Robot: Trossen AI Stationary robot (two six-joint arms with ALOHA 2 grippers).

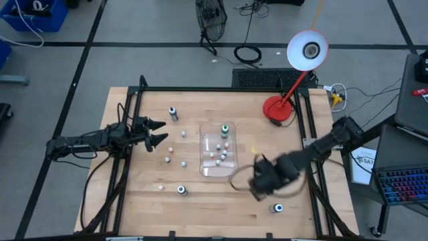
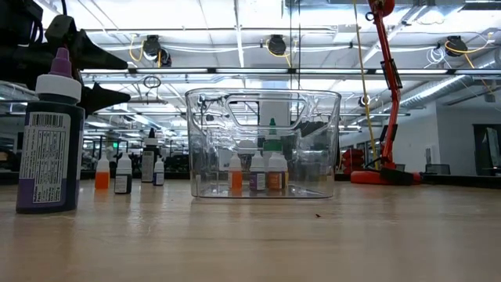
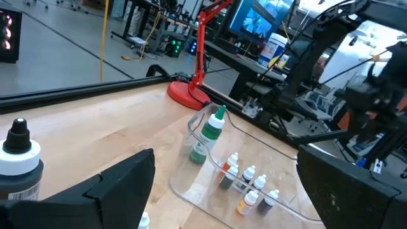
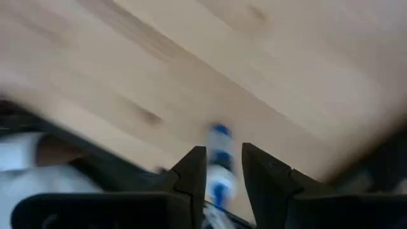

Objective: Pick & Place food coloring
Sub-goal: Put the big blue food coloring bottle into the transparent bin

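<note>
Right gripper: you had the right gripper (image 4: pixel 221 166) low over the near right part of the table (image 1: pixel 321 201), just right of the clear tray (image 1: pixel 206 170). In the right wrist view its fingers were part open and empty above a small blue-capped bottle (image 4: pixel 220 166).

Left gripper: your left gripper (image 1: pixel 158 132) hung at the table's left side with its fingers spread wide, holding nothing.

Food coloring in tray: a green-capped bottle (image 3: pixel 208 132) stood at the tray's far end, and several tiny bottles (image 3: pixel 249 184) were clustered near its middle.

Food coloring loose: a tall dark bottle (image 1: pixel 173 113) was at far left, small ones (image 1: pixel 167 159) lay left of the tray, one (image 1: pixel 181 190) sat near the front edge, and one (image 1: pixel 277 208) was at front right, close to your right arm.

Risk, grip: the bottle would sit narrow between the fingertips, and the wrist view was smeared, so the arm looked to be swinging fast. I judged it could twist or slip out and roll off the front edge.

Risk, tray: the tray wall looked light and clear. A low approach could have clipped its rim and shoved it, toppling the bottles inside.

Risk, release: dropped from too high, the bottle could have knocked the cluster over or bounced out.

Risk, stray bottle: the front-right one lay near your arm's path and a sweep could have knocked it.
</note>
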